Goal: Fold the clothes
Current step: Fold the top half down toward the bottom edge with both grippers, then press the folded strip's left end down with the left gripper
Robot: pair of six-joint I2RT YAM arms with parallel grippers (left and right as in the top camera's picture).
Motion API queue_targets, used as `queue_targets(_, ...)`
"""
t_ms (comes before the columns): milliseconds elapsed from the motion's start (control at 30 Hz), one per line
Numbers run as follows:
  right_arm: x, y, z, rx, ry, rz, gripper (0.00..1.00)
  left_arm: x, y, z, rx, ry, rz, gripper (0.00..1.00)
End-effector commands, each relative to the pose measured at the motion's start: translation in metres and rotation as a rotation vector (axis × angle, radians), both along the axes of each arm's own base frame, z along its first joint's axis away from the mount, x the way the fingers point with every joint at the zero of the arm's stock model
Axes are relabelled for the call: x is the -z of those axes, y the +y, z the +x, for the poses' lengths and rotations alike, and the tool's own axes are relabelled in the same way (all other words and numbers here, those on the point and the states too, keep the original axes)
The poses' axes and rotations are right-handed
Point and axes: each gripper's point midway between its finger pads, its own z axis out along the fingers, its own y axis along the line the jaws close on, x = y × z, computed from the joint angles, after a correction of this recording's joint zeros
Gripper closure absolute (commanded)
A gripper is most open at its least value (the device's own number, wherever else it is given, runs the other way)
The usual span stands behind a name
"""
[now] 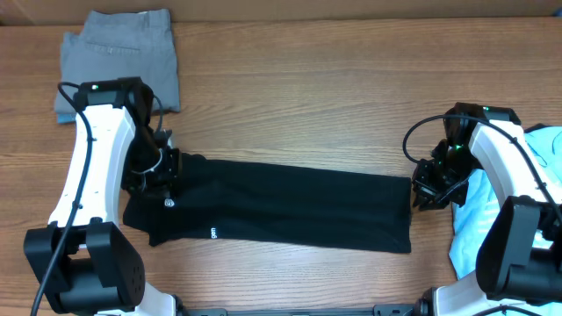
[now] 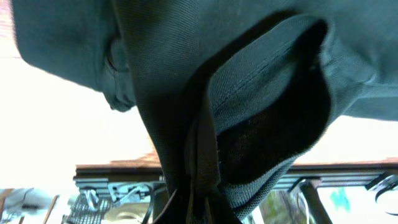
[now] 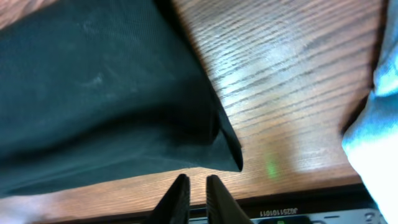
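left end effector (image 2: 194, 208) clamped on black shirt (image 1: 281, 206) (likely to hold the band taut) | right end effector (image 3: 198, 198) slightly parted, empty, just beside hem corner

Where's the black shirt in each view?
Overhead: black shirt, a long strip across the middle.
Left wrist: black shirt fills most of the frame, bunched.
Right wrist: black shirt upper left, its corner near bottom centre.
Shared landmark: the wood table, washed out in left wrist.
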Motion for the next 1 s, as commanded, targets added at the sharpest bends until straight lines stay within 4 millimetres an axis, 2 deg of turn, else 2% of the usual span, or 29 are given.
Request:
queue_targets(0,-0.004,-0.007,-0.003,-0.008,-0.012,-0.038,0.83,0.002,0.002,-0.014,0.026,0.031,0.003,0.94)
queue_targets(400,-0.003,-0.008,0.003,-0.008,-0.035,-0.04,0.82,0.0,0.001,-0.023,0.026,0.068,0.001,0.85)
queue_targets(567,-0.002,-0.008,0.004,-0.007,-0.039,-0.041,0.82,0.001,0.001,-0.022,0.026,0.065,0.001,0.71)
queue_targets(633,-0.002,-0.008,0.004,-0.007,-0.039,-0.041,0.82,0.001,0.001,-0.022,0.026,0.065,0.001,0.62)
queue_targets(767,-0.002,-0.008,0.004,-0.008,-0.042,-0.041,0.82,0.003,0.002,-0.016,0.026,0.042,0.002,0.53)
queue_targets(833,-0.002,-0.008,0.006,-0.007,-0.047,-0.042,0.82,0.004,-0.003,-0.009,0.02,0.008,-0.023,0.51)
queue_targets(967,-0.001,-0.007,0.008,-0.005,-0.055,-0.037,0.82,0.008,-0.032,0.009,0.104,-0.083,-0.153,0.48)
